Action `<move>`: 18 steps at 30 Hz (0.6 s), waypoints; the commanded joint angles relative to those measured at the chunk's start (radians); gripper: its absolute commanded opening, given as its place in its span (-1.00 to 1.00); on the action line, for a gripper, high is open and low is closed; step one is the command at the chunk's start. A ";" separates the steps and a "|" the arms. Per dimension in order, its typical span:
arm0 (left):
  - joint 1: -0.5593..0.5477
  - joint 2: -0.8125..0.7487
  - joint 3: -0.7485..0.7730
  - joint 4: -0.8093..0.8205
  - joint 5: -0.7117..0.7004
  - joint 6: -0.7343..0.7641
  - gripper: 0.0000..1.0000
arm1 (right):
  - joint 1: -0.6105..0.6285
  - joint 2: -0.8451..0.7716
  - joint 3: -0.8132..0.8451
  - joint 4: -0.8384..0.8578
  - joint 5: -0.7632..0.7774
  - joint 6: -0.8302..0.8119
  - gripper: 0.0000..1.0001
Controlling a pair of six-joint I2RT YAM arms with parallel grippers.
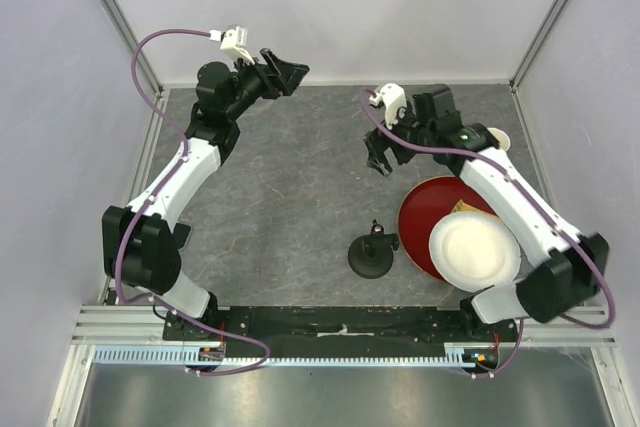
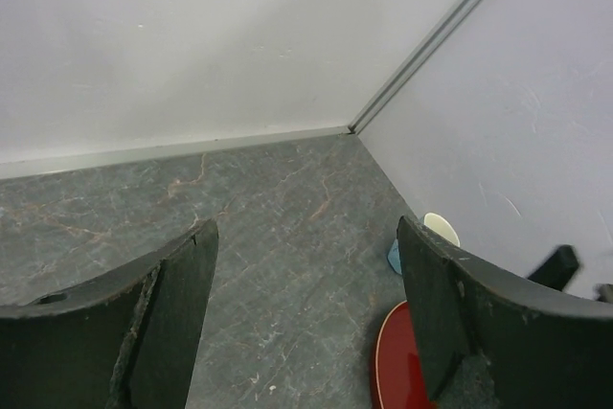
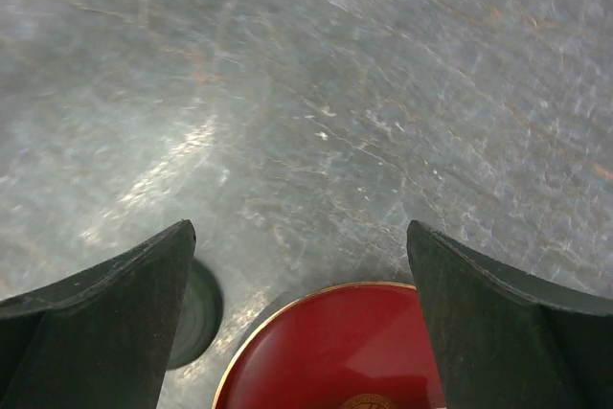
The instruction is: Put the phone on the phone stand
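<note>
The phone stand (image 1: 372, 253), black with a round disc base and a short post, stands on the grey table near the front middle, just left of the red plate. Its base edge shows in the right wrist view (image 3: 198, 313). The phone lies on the table at the left, by my left arm. My left gripper (image 1: 284, 73) is open and empty, raised near the back wall just left of the middle. My right gripper (image 1: 378, 161) is open and empty, above the table behind the stand and the red plate (image 3: 302, 232).
A red plate (image 1: 425, 217) lies at the right with a white plate (image 1: 475, 250) on it; it also shows in both wrist views (image 2: 397, 371) (image 3: 335, 352). A blue cup with a cream inside sits by the right wall.
</note>
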 commanded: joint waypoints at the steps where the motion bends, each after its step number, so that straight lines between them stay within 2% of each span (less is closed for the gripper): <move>1: -0.011 -0.010 0.001 0.079 0.052 0.036 0.62 | 0.011 -0.166 -0.025 -0.009 -0.257 -0.112 0.96; 5: -0.028 0.018 0.010 0.116 0.066 0.023 0.62 | 0.100 -0.213 -0.005 0.012 -0.265 -0.080 0.96; 7: -0.032 0.041 0.028 0.125 0.099 0.003 0.62 | 0.139 -0.210 0.001 0.030 -0.192 0.022 0.96; 9: -0.032 0.050 0.050 0.125 0.148 -0.008 0.60 | 0.169 -0.219 -0.016 0.038 -0.144 0.135 0.87; 11: -0.032 0.036 0.047 0.123 0.174 -0.013 0.57 | 0.203 -0.260 -0.074 0.025 -0.092 0.181 0.84; 15: -0.032 -0.040 0.015 0.120 0.191 0.009 0.57 | 0.341 -0.326 -0.088 -0.141 0.039 0.201 0.85; 18: -0.032 -0.119 -0.015 0.097 0.187 0.062 0.57 | 0.382 -0.326 -0.053 -0.291 0.123 0.227 0.83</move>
